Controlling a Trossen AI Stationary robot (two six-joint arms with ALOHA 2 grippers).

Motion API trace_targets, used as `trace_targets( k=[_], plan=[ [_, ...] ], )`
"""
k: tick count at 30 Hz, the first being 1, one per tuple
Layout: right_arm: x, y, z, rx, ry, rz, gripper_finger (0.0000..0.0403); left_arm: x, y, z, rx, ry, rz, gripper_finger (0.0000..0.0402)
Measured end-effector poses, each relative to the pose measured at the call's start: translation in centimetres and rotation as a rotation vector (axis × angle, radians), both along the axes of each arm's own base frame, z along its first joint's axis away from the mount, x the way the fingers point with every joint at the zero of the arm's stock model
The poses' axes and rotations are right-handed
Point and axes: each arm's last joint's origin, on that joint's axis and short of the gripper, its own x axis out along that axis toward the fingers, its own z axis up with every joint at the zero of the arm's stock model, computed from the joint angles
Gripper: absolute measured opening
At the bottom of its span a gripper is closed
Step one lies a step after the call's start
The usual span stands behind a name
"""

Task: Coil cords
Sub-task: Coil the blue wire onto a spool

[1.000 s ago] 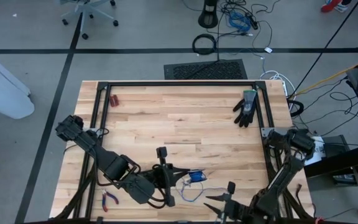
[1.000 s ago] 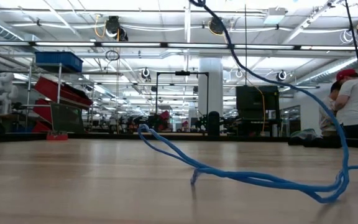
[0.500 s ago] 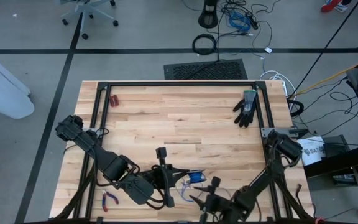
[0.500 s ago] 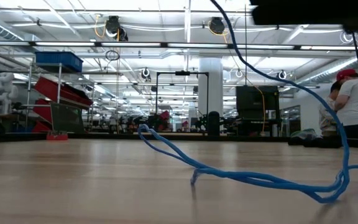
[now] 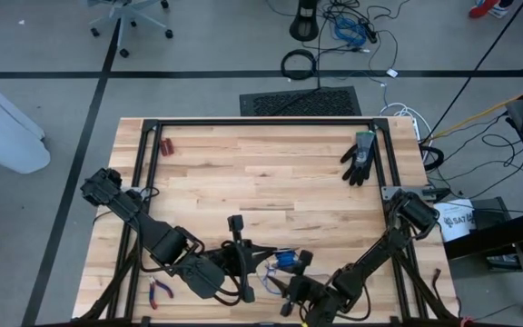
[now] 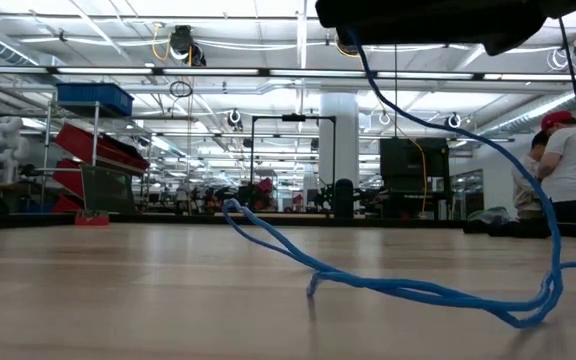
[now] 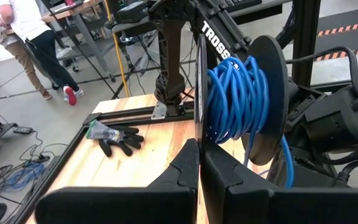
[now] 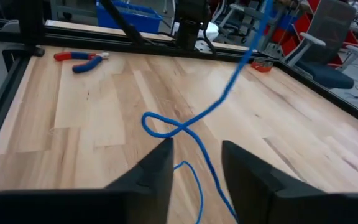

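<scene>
Left gripper [image 7: 199, 163] clamped on the spool [image 7: 263, 99] where the light, floppy cord [image 7: 232, 99] is half wound, slack trailing just ahead of the open right gripper [image 8: 197, 163] — take that loose strand.

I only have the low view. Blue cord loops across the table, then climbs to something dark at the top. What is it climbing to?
Observer: A black reel, with more of the blue cord wound on it.
Operator: What holds the reel?
Observer: The left tool, shut on the reel's thin flange.
Operator: And the right tool?
Observer: The right tool is open above the table. The loose cord shows between its fingers, not gripped.
</scene>
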Motion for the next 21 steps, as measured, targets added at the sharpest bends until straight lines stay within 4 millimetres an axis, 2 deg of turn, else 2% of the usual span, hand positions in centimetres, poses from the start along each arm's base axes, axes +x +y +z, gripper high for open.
trace_targets(
  k=[6, 13, 21],
  plan=[
    [-0.2, -0.1, -0.3, 0.032, 0.02, 0.004, 0.0013, -0.1, -0.2, 0.0, 0.001, 0.001, -0.005, 0.0006],
    [-1.5, -1.3, -2.0, 0.126, 0.099, -0.094, 0.0003, -1.9, -1.0, 1.6, -0.014, -0.049, -0.049, 0.0006],
    [-2.4, -0.8, -2.2, 0.15, 0.102, -0.095, 0.0018, -2.9, -1.9, 1.8, 0.031, -0.061, -0.024, 0.0006]
  ],
)
